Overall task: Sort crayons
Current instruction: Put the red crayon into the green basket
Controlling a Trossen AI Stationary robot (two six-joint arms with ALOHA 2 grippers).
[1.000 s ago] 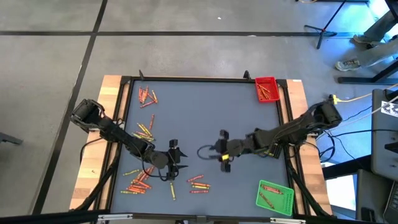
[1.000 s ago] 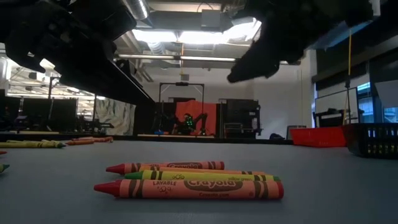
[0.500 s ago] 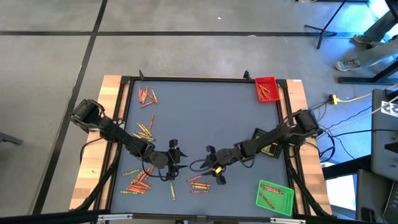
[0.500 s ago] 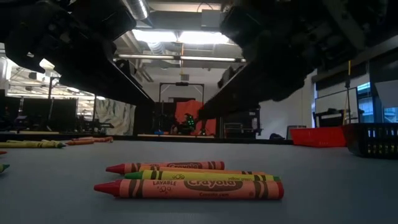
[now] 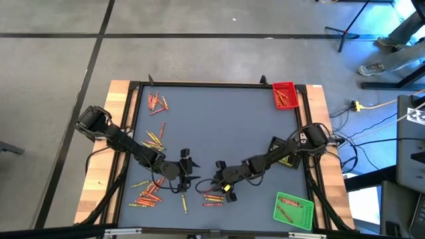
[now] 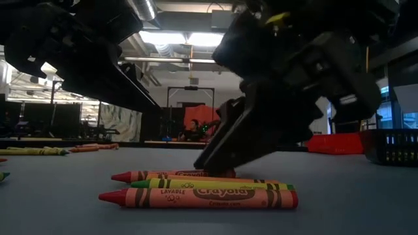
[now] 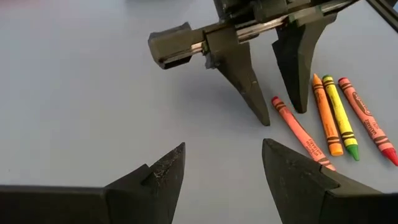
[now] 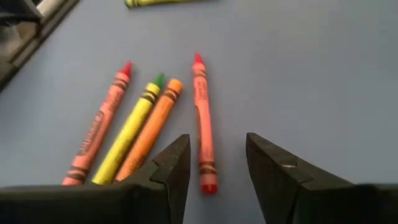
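On the grey tabletop (image 5: 219, 126), the right gripper (image 7: 283, 111) straddles a red crayon (image 8: 202, 124), jaws spread; left gripper (image 7: 224, 180) nearby, jaws spread.

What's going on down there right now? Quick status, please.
Right gripper open, low over a lone red crayon. Left gripper open, empty, waiting nearby. Three more crayons close beside the target.

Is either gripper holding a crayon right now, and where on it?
Nothing held. The right gripper is open, its fingers straddling a red crayon; the left gripper is open and empty.
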